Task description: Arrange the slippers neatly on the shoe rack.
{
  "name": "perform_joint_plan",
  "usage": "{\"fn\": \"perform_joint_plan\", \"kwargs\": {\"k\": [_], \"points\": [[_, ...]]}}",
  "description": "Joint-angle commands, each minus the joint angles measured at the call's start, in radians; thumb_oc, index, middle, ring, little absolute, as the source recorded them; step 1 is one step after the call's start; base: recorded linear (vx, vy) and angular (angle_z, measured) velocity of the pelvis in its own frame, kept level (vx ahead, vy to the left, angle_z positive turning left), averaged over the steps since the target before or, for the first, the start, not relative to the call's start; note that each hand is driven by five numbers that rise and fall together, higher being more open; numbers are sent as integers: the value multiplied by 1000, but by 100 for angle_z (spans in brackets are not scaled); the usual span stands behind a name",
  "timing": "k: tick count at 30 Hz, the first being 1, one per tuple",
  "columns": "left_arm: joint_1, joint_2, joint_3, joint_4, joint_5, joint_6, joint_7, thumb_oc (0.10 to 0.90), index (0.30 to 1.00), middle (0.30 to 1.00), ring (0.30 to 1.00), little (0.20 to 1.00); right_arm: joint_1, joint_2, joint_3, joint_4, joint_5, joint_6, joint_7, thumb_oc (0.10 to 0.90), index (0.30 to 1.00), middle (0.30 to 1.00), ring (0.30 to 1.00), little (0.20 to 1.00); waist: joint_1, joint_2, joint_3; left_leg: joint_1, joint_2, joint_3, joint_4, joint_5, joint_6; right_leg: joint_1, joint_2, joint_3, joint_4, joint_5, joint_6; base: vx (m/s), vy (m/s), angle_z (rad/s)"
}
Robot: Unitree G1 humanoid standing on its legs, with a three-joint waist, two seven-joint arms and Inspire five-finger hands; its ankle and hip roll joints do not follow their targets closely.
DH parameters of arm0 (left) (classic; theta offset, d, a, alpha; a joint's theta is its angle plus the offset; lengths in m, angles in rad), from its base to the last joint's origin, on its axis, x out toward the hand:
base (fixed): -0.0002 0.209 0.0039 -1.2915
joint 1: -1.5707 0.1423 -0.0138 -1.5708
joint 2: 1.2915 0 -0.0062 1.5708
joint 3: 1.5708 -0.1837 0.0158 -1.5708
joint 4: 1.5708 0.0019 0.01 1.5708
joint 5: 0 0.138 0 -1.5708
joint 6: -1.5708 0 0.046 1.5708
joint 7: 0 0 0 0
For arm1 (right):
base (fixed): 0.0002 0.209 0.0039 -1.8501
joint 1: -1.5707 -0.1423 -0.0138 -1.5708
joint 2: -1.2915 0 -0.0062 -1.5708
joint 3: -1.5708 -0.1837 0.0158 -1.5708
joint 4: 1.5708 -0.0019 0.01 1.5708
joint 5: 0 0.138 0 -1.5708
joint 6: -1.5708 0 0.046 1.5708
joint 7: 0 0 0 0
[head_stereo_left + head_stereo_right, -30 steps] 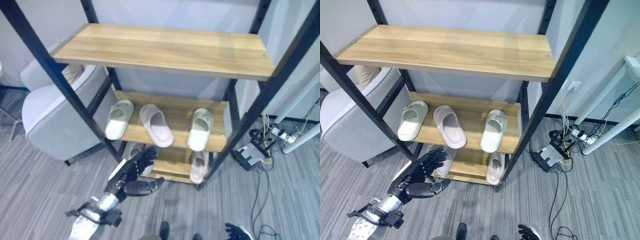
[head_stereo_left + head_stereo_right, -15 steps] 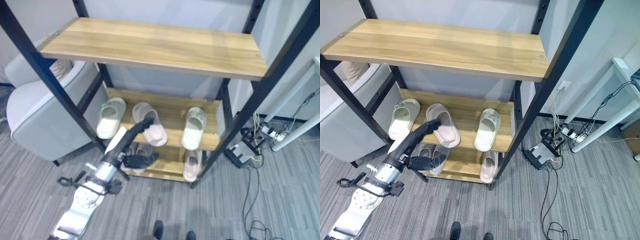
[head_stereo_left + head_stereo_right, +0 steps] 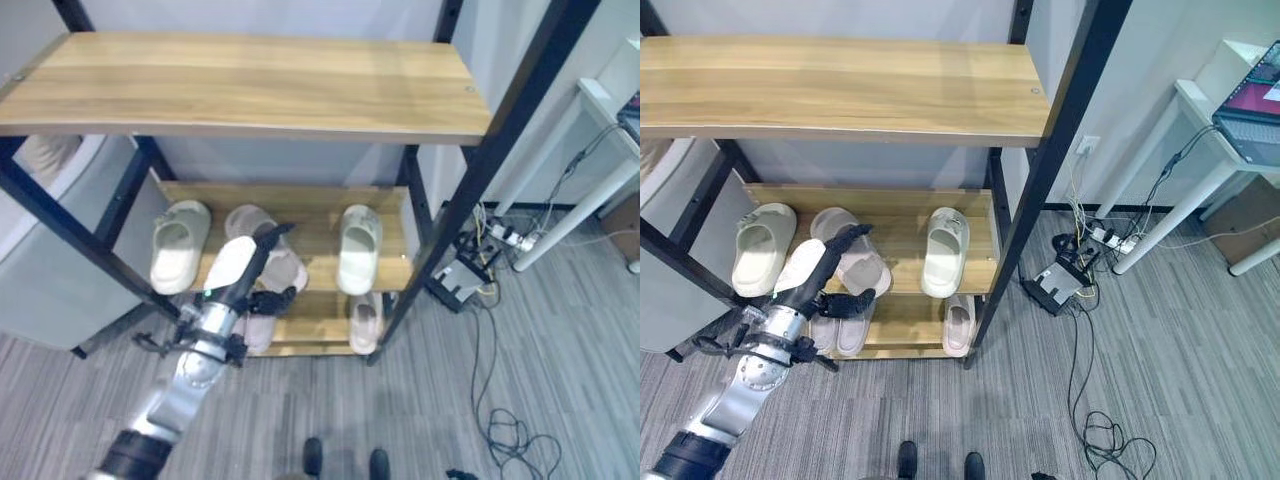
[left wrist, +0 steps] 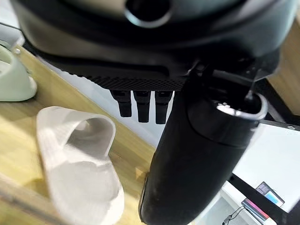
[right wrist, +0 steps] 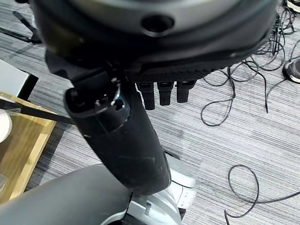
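The shoe rack's middle shelf (image 3: 310, 205) holds three slippers: a cream one (image 3: 178, 245) at the left, a pink one (image 3: 285, 268) in the middle lying at a slant, and a cream one (image 3: 358, 248) at the right. More slippers (image 3: 365, 322) lie on the low shelf. My left hand (image 3: 238, 268) reaches over the pink slipper (image 4: 79, 173) with straight fingers (image 4: 140, 105) and its thumb (image 4: 197, 154) spread below; I cannot tell whether it touches. My right hand (image 5: 122, 145) hangs open above the floor.
A black slanted post (image 3: 480, 190) frames the rack's right side and another (image 3: 70, 230) crosses its left. A grey armchair (image 3: 40, 290) stands at the left. A black box (image 3: 458, 283), a power strip and cables lie on the floor at the right, by a white table (image 3: 1200, 110).
My left hand has moved level from in front of the low shelf and reached in over the pink slipper on the middle shelf. The camera has shifted as well.
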Motion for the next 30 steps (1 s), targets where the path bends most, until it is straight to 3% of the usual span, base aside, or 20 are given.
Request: {"fn": "perform_joint_plan", "kwargs": {"k": [1,6,11,21,22,23,24,30], "points": [[-213,5,25,-48,64,-39,106,800,900,900,900,900,-20,-60,20,-43,-30,-13,0,800,900,900,900,900,1,36,5,12,20,-46,-6,-96,-34,27,0,-5,27,-59,61,-23,42,-13],[-324,24,15,30,105,4,173,800,900,900,900,900,-24,-75,21,-28,-31,-8,-6,800,900,900,900,900,-4,42,18,-24,18,-39,-6,-91,-33,-4,-3,2,26,-52,66,0,39,-13],[-527,87,-54,276,164,99,253,800,900,900,900,900,-78,-96,58,-13,-61,-9,-21,800,900,900,900,900,-15,45,46,-66,16,-34,-6,-81,-35,-49,-4,9,29,-38,73,-24,37,-5],[-675,173,-136,506,324,237,339,800,900,900,900,900,-132,-108,60,-10,-39,-34,-58,800,900,900,900,900,-28,32,71,-104,21,-22,-6,-78,-34,-88,-3,21,25,-18,82,-7,10,-5],[-686,182,-145,542,354,273,336,612,618,618,618,618,-132,-112,57,-13,-38,-40,-65,800,900,900,900,900,-31,29,78,-108,22,-20,-6,-77,-33,-93,-3,22,25,-15,84,-19,6,-10],[-689,183,-140,542,361,281,338,584,575,575,575,575,-134,-111,57,-15,-38,-41,-67,800,900,900,900,900,-31,28,82,-109,23,-18,-6,-77,-33,-94,-2,22,25,-15,85,-24,6,-12],[-685,181,-132,543,365,290,341,400,300,300,300,300,-132,-108,57,-16,-36,-43,-68,800,900,900,900,900,-31,27,84,-108,23,-18,-6,-77,-33,-95,-1,22,26,-16,85,-11,-2,-11],[-644,171,-71,507,361,309,345,400,300,300,300,300,-112,-104,51,-33,-32,-46,-64,800,900,900,900,900,-27,22,86,-96,23,-19,-6,-84,-30,-87,1,24,30,-21,83,0,-3,-1]]}}
